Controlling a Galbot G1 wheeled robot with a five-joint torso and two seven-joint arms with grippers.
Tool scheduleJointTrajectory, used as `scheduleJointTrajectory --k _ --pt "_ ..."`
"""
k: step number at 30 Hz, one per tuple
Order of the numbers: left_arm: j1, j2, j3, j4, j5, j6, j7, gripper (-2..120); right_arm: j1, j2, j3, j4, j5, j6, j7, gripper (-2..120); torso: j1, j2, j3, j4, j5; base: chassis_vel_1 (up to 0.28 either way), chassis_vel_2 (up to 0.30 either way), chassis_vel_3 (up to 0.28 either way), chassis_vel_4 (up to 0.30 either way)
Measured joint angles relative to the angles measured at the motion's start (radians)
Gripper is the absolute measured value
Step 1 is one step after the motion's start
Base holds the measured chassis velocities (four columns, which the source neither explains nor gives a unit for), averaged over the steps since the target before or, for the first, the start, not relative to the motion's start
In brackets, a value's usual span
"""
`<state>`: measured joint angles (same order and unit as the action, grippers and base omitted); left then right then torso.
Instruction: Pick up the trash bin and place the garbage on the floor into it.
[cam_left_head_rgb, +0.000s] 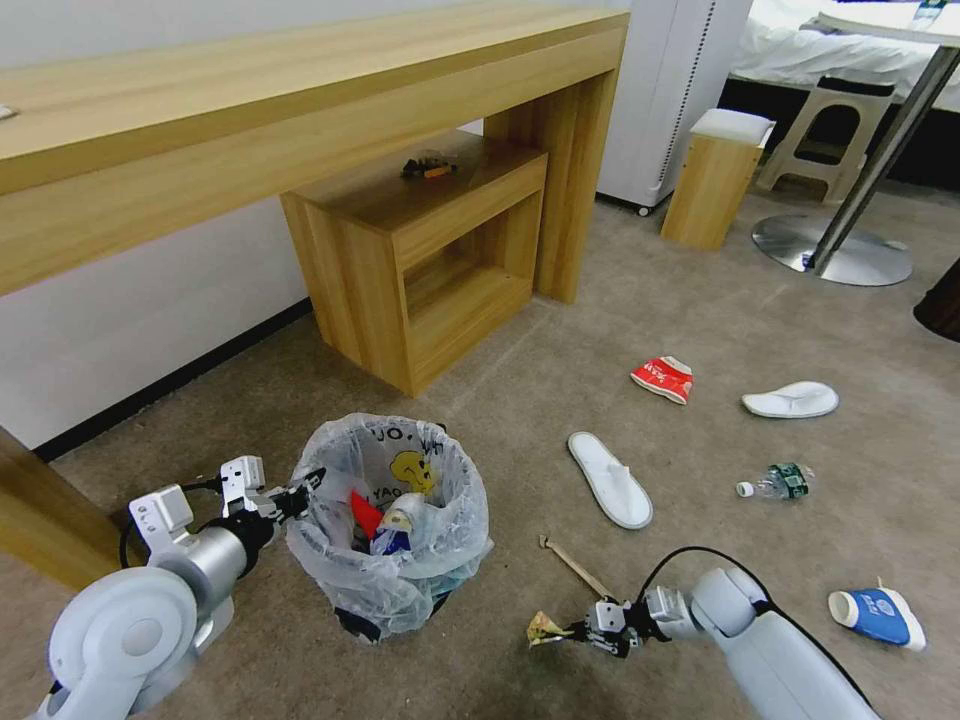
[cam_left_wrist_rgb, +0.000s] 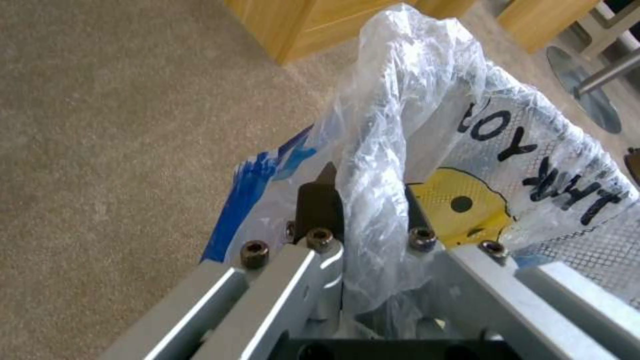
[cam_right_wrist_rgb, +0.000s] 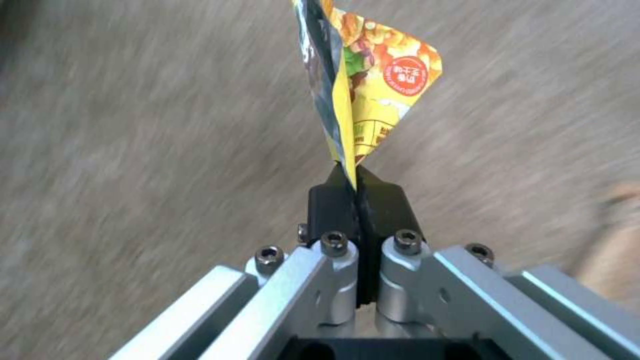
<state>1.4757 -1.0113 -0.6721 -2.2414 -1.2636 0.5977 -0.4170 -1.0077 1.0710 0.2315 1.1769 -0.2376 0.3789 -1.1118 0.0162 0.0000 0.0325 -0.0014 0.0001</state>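
The trash bin (cam_left_head_rgb: 392, 525), dark with a crinkly white bag bearing a yellow figure, holds red and blue litter. My left gripper (cam_left_head_rgb: 303, 492) is shut on its bag rim (cam_left_wrist_rgb: 393, 150), with the plastic pinched between the fingers (cam_left_wrist_rgb: 319, 205). My right gripper (cam_left_head_rgb: 588, 632), low over the carpet to the bin's right, is shut on a yellow snack wrapper (cam_right_wrist_rgb: 377, 85) (cam_left_head_rgb: 545, 628). On the floor (cam_left_head_rgb: 700, 310) lie a wooden stick (cam_left_head_rgb: 575, 566), two white slippers (cam_left_head_rgb: 610, 480) (cam_left_head_rgb: 790, 400), a red wrapper (cam_left_head_rgb: 663, 379), a clear bottle (cam_left_head_rgb: 776, 483) and a blue-white cup (cam_left_head_rgb: 878, 615).
A long wooden desk (cam_left_head_rgb: 300, 90) with a low shelf unit (cam_left_head_rgb: 425, 250) stands behind the bin. A small wooden stool (cam_left_head_rgb: 718, 175), a plastic stool (cam_left_head_rgb: 830, 125) and a round metal table base (cam_left_head_rgb: 832, 250) are at the far right. Open carpet lies between the bin and the litter.
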Motion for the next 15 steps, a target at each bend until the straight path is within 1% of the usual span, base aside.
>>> scheduleJointTrajectory --k 1,2,5,6,9,10,13,14,15 --pt "0.000 0.001 0.001 0.001 0.000 0.000 0.000 3 -0.003 -0.011 0.010 0.033 0.038 0.000 0.000 0 0.000 0.000 0.000 0.0000 0.0000 0.000 0.000 0.000 0.000" --pt "0.000 0.001 0.001 0.001 0.000 0.000 0.000 3 -0.003 -0.011 0.010 0.033 0.038 0.000 0.000 0 0.000 0.000 0.000 0.0000 0.0000 0.000 0.000 0.000 0.000" --pt "-0.001 0.002 0.003 0.002 0.001 0.000 0.000 3 -0.018 -0.057 0.043 0.148 0.162 -0.014 0.000 0 0.000 0.000 0.000 0.0002 -0.0001 0.000 0.000 0.000 0.000" --pt "-0.001 0.002 0.003 0.002 0.001 0.000 0.000 3 -0.018 -0.057 0.043 0.148 0.162 -0.014 0.000 0 0.000 0.000 0.000 0.0002 -0.0001 0.000 0.000 0.000 0.000" --pt "0.000 0.003 0.005 0.002 0.002 0.000 0.001 3 -0.032 -0.096 0.079 0.235 0.243 -0.025 0.005 0 0.000 0.000 0.000 0.0000 -0.0002 0.000 0.000 0.000 0.000" --pt "0.000 0.003 0.005 0.002 0.002 0.000 0.001 3 -0.032 -0.096 0.079 0.235 0.243 -0.025 0.005 0 0.000 0.000 0.000 0.0000 -0.0002 0.000 0.000 0.000 0.000" --pt "0.002 0.004 0.011 0.000 0.008 -0.001 0.005 3 -0.042 -0.124 0.113 0.310 0.318 -0.042 0.037 0 0.000 0.000 0.000 0.0000 -0.0001 0.000 0.000 0.000 0.000" --pt "0.002 0.004 0.011 0.000 0.008 -0.001 0.005 3 -0.042 -0.124 0.113 0.310 0.318 -0.042 0.037 0 0.000 0.000 0.000 0.0000 -0.0001 0.000 0.000 0.000 0.000" --pt "0.003 0.003 0.014 -0.002 0.011 -0.001 0.006 3 -0.044 -0.131 0.121 0.334 0.347 -0.048 0.055 0 0.000 0.000 0.000 0.0000 -0.0001 0.000 0.000 0.000 0.000"
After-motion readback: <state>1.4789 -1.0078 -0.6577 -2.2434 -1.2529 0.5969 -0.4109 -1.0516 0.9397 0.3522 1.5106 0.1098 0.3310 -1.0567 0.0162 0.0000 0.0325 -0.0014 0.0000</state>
